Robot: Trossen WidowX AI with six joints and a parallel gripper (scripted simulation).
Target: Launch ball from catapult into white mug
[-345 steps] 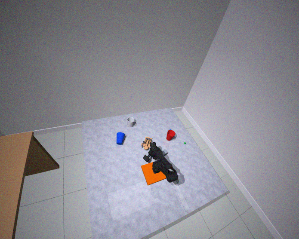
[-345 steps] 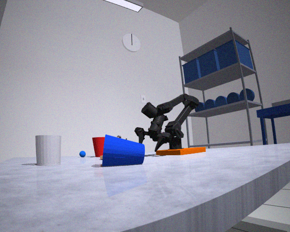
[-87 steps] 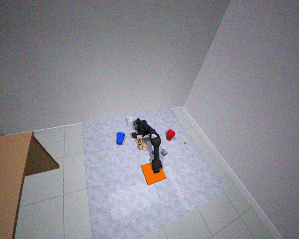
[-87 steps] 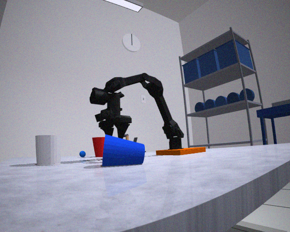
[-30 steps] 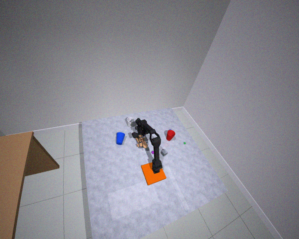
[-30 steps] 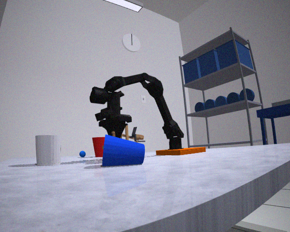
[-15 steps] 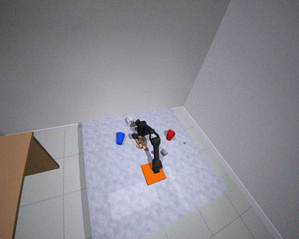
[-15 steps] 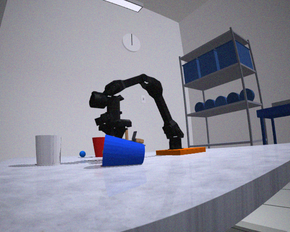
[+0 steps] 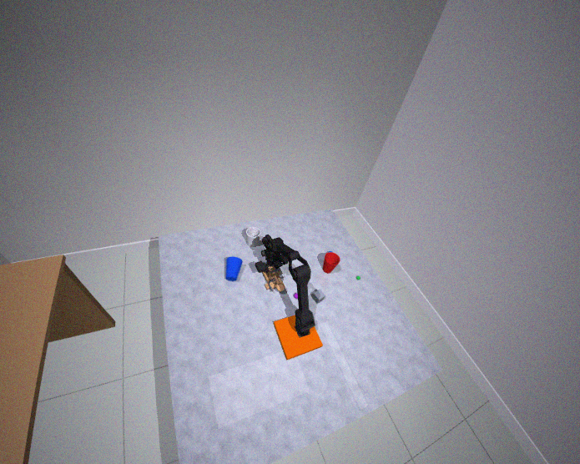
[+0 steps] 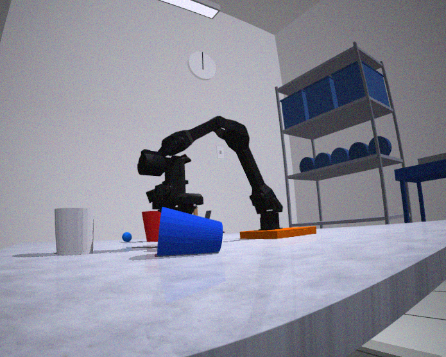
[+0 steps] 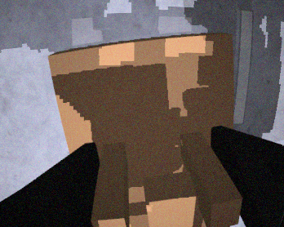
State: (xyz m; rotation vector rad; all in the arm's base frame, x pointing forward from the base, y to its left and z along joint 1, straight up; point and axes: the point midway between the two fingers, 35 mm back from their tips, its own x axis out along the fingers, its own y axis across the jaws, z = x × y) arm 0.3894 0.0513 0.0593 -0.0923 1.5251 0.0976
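Observation:
The wooden catapult (image 9: 274, 283) (image 11: 126, 98) stands near the middle of the table, mostly in shadow in the wrist view. My gripper (image 9: 269, 268) (image 11: 155, 145) points down and is shut on its uprights, one black finger on each side. The white mug (image 9: 253, 233) (image 10: 71, 230) stands upright beyond the catapult, near the far edge. A purple ball (image 9: 295, 295) lies between the catapult and the arm's base. A green ball (image 9: 358, 278) lies far right, and a blue ball (image 10: 126, 236) lies between the white mug and the red cup in the exterior view. Whether the catapult's cup holds anything is unclear.
A blue cup (image 9: 233, 269) (image 10: 190, 233) lies on its side left of the catapult. A red cup (image 9: 330, 262) (image 10: 151, 226) is on the right. A grey block (image 9: 318, 295) sits beside the arm. The arm's base stands on an orange plate (image 9: 292, 346) (image 10: 298, 232).

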